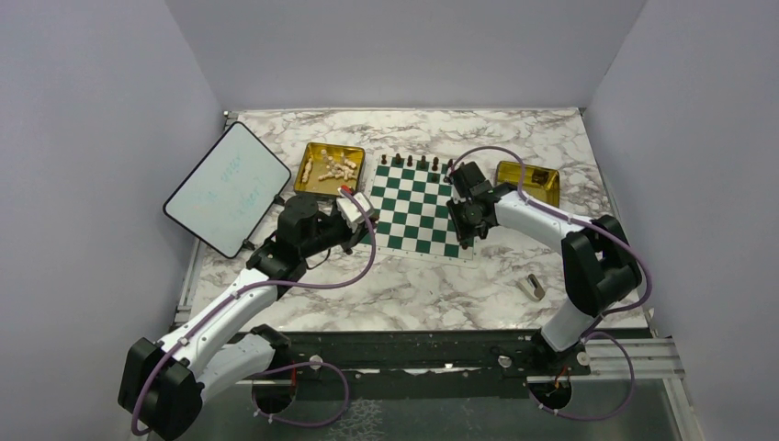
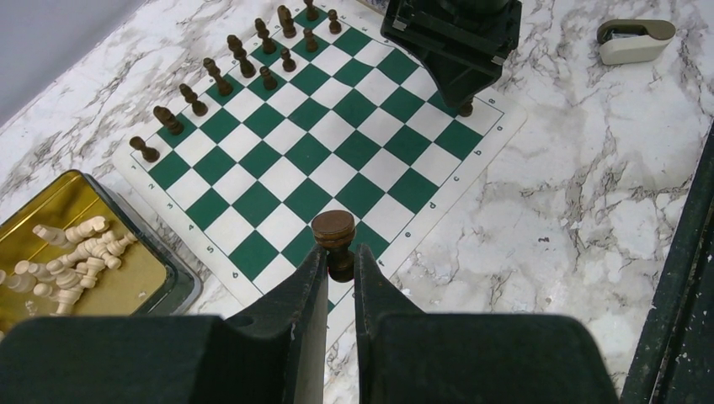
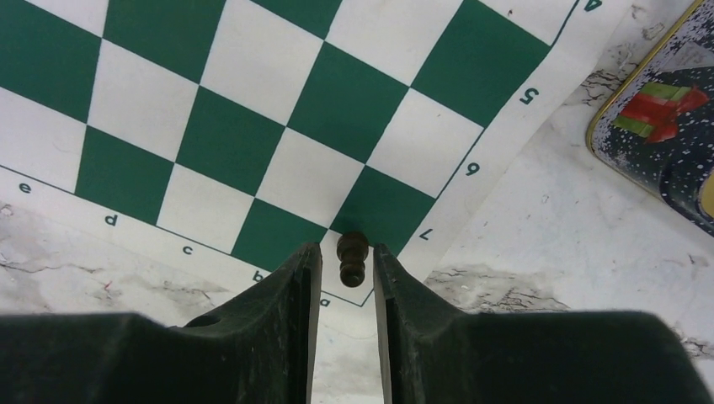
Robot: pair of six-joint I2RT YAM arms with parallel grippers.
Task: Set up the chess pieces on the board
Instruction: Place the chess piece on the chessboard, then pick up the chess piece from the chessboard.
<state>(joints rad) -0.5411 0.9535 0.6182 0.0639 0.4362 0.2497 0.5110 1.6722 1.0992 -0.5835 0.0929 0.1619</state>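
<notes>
- From overhead, dark chess pieces (image 1: 411,162) are lining the board (image 1: 413,207) edge beyond both jaw pairs; cream pieces (image 1: 335,167) are waiting in the gold tray (image 1: 356,179), so under half seems done.
- Left wrist: the left gripper (image 2: 339,252) is clamping a dark piece (image 2: 333,229) between closed jaws.
- Right wrist: the right gripper (image 3: 347,252) is straddling a dark pawn (image 3: 352,252), jaws slightly apart, gaps either side.

The bench (image 2: 589,194) has a smooth white marble-patterned top with grey veins. The flat green-and-white chessboard mat (image 2: 307,156) looks matt. The dark brown turned wooden chess pieces (image 2: 334,227) show a dull sheen and the pale cream chess pieces (image 2: 80,252) look matt. The gold rectangular tray (image 2: 59,198) is glossy metal. The left pincer (image 2: 339,252) is matt black plastic.
</notes>
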